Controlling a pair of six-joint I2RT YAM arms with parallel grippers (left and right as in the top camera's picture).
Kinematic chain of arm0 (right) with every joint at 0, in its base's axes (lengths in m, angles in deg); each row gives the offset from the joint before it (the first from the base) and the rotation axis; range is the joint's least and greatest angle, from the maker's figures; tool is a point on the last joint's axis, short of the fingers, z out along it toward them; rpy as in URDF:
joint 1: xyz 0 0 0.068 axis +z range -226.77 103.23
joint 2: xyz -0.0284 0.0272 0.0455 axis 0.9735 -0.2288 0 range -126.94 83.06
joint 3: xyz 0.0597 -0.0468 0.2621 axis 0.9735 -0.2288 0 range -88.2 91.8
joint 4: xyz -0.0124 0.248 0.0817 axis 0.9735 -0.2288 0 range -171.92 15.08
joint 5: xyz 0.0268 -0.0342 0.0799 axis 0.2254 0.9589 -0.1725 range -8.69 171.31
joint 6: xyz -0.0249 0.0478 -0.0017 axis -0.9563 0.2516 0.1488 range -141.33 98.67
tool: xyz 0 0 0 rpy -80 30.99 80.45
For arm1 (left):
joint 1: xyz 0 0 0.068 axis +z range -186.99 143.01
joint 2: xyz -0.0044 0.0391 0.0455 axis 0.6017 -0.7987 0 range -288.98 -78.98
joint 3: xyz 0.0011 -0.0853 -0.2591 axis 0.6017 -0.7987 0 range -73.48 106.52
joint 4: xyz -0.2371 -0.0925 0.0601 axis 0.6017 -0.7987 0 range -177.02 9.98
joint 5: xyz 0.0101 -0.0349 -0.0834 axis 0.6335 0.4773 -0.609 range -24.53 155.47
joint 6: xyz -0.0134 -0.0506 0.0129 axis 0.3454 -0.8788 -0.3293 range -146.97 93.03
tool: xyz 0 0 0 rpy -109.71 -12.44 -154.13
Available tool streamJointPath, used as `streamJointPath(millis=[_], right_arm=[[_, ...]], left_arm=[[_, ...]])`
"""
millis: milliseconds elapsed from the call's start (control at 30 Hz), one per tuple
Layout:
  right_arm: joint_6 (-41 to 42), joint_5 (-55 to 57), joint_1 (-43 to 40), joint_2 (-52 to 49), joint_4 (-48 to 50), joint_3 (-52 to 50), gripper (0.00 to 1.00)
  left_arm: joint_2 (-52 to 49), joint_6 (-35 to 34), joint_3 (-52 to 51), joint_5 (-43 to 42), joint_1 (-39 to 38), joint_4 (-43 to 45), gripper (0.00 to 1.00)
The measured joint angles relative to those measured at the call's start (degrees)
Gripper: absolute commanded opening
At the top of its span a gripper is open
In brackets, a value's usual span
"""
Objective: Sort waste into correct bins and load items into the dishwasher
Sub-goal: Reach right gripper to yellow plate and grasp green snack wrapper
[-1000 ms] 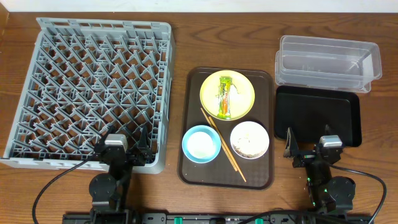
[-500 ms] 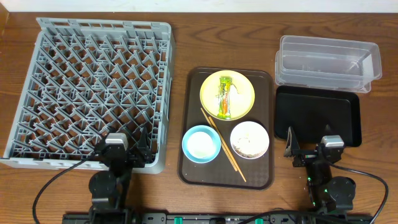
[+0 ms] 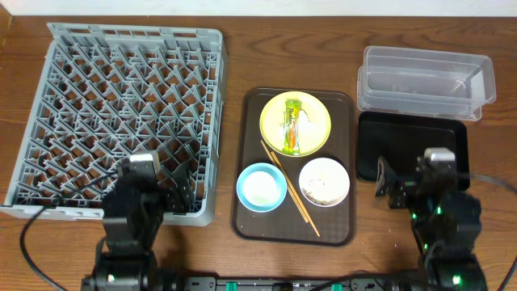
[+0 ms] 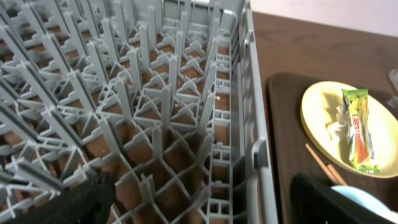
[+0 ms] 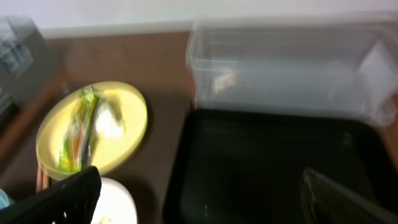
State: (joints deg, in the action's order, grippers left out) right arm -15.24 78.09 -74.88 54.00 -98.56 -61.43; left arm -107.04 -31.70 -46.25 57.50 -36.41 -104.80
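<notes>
The grey dishwasher rack [image 3: 121, 113] fills the left of the table and stands empty. On the brown serving tray, the yellow plate [image 3: 317, 129] carries the green-and-orange wrapper [image 3: 291, 126] and a white tissue [image 3: 306, 119]. Below it sit the blue bowl [image 3: 261, 187], the white bowl [image 3: 324, 181] with rice scraps, and the chopsticks [image 3: 289, 187]. The clear tub [image 3: 426, 81] and black tray [image 3: 412, 145] lie at the right. My left gripper [image 3: 173, 191] [image 4: 202, 208] hangs open over the rack's near right corner. Open and empty, my right gripper [image 3: 402, 186] [image 5: 199, 202] is over the black tray's near edge [image 5: 273, 162].
The brown serving tray [image 3: 252, 218] sits between the rack and the bins. In the right wrist view the plate [image 5: 127, 102] and white bowl [image 5: 115, 202] lie left of the black tray, and the clear tub [image 5: 286, 68] is behind it. Bare wooden table runs along the far edge.
Both arms have lifted and reached a little farther over the table: the left over the rack's corner, the right onto the black tray's near edge. Both grippers stayed open.
</notes>
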Motion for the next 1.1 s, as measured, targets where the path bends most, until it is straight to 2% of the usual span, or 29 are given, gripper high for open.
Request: streamJointPath(millis=[200, 300, 433, 533, 600, 733, 900, 1000, 1100], right_arm=[[-1.25, -1.79, 0.00, -21.86, -12.50, 16.13, 0.99], [-0.24, -5.14, 0.00, -28.55, -12.13, 21.55, 0.99], [1.05, -13.05, 0.42, -33.03, -5.73, 21.92, 0.99], [1.11, -14.40, 3.15, -34.32, -4.37, 22.08, 0.98], [1.09, -13.97, 5.42, -34.99, -4.57, 22.95, 0.94], [1.40, -10.84, 12.13, -40.11, -5.40, 28.83, 0.93], [3.96, -6.58, 19.56, -51.95, -5.07, 36.37, 0.87], [6.88, -3.69, 23.67, -59.28, -3.48, 37.31, 0.84], [11.19, 0.76, 27.67, -66.47, -2.08, 37.35, 0.74]], left_arm=[[-11.96, 0.07, 9.27, -0.02, 0.00, -11.96, 0.91], [-14.80, 0.07, 12.15, -0.04, 0.00, -14.10, 0.91], [-15.26, 0.07, 12.96, -0.04, 0.00, -14.47, 0.91], [-15.30, 0.07, 12.98, -0.04, 0.00, -14.69, 0.91], [-15.30, 0.07, 12.98, -0.04, 0.00, -14.69, 0.91], [-15.32, 0.07, 12.98, -0.04, -0.04, -14.75, 0.91], [-15.34, 0.07, 13.00, -0.04, -0.04, -14.88, 0.91], [-15.34, 0.07, 13.00, -0.02, -0.04, -14.82, 0.91], [-15.34, 0.07, 13.00, -0.04, -0.04, -14.86, 0.91]])
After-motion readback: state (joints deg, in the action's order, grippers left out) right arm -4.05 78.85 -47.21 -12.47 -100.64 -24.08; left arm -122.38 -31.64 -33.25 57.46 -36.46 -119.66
